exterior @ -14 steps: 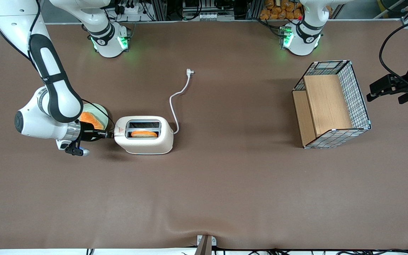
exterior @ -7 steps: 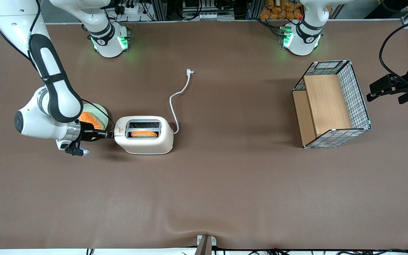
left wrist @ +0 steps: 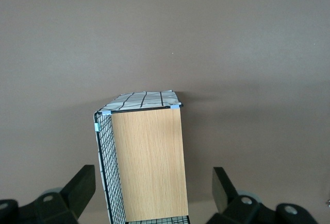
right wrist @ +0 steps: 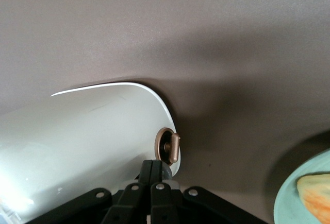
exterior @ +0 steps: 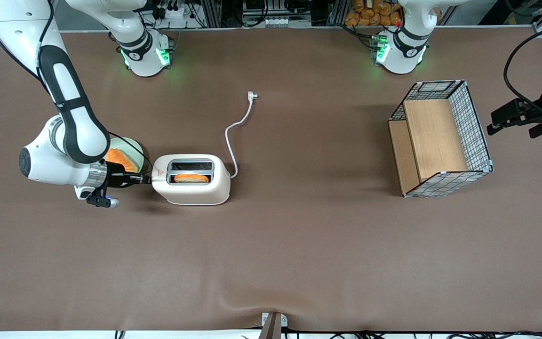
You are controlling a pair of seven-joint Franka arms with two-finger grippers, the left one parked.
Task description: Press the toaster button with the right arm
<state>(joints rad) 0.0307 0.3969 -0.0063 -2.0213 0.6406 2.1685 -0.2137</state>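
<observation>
Across the whole front view stretches a brown table covering (exterior: 299,245), slightly wrinkled at the edge nearest the camera, with equipment racks and cables lining the room above its top edge. Near the working arm's end of the table, the right arm (exterior: 71,122) bends down from above, its forearm lying almost level over the table and its silver wrist ring facing the toaster (exterior: 191,179). Its gripper (exterior: 145,178) points steeply down at the toaster's short end nearest the red triangle mark (exterior: 159,173), the fingers (right wrist: 152,175) pressed together with nothing between them and their tips at the toaster button (right wrist: 166,172), which their tips largely hide in the right wrist view; just beside it a brownish knob (right wrist: 168,148) sticks out of the same end. This cream-white toaster stands upright with 2 slots: the slot nearer the front camera holds 1 slice of toast (exterior: 191,178), the other looks dark. A white cord (exterior: 234,134) runs from the toaster to a loose plug (exterior: 251,95) lying on the table. Partly hidden under the wrist sits a pale green plate (exterior: 134,147) carrying an orange piece of food (exterior: 121,159). Toward the parked arm's end stands a wire-mesh basket (exterior: 475,129) holding a stepped wooden insert (exterior: 433,141).
</observation>
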